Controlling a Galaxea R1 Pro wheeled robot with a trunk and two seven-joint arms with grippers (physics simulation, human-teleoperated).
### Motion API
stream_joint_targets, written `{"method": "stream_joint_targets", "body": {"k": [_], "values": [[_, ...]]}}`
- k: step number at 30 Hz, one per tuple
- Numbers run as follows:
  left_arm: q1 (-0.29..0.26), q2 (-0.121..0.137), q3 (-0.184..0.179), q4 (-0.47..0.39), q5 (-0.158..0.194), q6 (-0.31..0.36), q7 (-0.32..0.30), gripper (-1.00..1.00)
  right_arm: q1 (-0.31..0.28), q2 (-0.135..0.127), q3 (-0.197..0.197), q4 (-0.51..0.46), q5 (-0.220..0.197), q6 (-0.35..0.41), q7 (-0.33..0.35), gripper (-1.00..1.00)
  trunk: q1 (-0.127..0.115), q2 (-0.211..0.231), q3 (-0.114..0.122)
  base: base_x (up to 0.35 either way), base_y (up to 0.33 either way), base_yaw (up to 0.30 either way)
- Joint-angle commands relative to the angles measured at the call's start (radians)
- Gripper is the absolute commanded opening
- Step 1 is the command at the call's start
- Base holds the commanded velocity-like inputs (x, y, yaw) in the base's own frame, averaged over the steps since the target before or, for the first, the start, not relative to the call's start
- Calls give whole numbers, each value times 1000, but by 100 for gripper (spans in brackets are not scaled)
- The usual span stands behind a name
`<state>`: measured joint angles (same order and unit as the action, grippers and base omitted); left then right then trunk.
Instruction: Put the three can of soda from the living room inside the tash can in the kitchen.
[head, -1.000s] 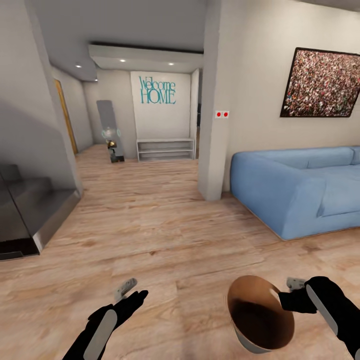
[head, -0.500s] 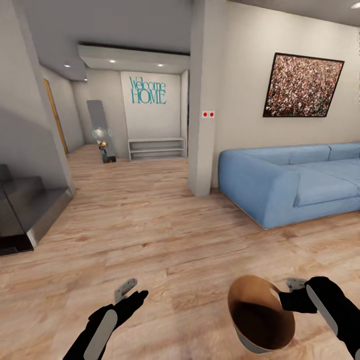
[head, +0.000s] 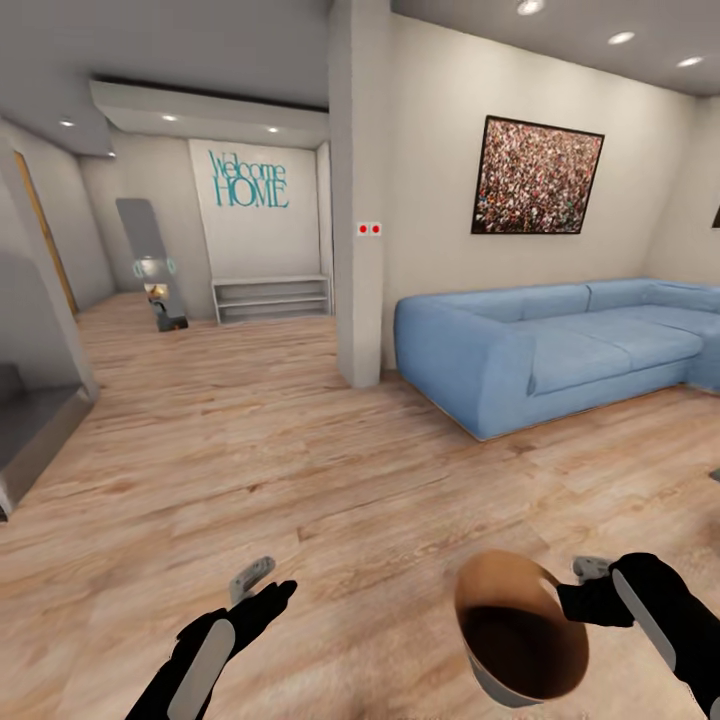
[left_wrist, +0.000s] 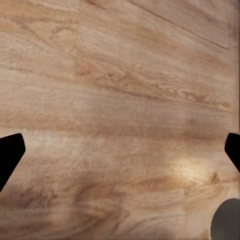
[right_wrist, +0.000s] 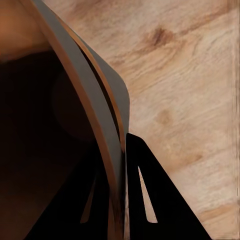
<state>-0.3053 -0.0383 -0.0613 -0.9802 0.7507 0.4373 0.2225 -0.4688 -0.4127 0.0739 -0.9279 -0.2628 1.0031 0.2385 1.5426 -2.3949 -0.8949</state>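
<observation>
Home living room: sofa (head: 560, 345), "Welcome HOME" sign (head: 249, 179)

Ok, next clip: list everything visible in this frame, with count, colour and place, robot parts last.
trash can: one, grey outside, copper-brown inside, held above the floor by its rim
sofa: one, blue, along the right wall
picture: one, dark-framed, speckled, on the wall above the sofa
pillar: one, pale grey, left of the sofa, two red switches on it
Welcome HOME lettering: one, teal, far wall
low shelf: one, white, below the lettering
floor: light wood planks
left gripper: black, open, over bare floor
right gripper: black, pinching the trash can rim
</observation>
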Motion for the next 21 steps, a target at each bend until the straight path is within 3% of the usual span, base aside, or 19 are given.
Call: {"method": "stream_joint_targets", "body": {"k": [1,12,21], "values": [[0,0,0,0,0,0,0,100,-1,0,-1,0,-21,2,4,-100,0,0,0,-6,-2,-290],[0,0,0,0,0,0,0,100,-1,0,-1,0,-19,2,3,-100,0,0,0,-5,-5,-291],[0,-1,-2,1,1,0,1,100,-1,0,-1,0,-20,2,4,-100,0,0,0,-124,-217,-291]]}}
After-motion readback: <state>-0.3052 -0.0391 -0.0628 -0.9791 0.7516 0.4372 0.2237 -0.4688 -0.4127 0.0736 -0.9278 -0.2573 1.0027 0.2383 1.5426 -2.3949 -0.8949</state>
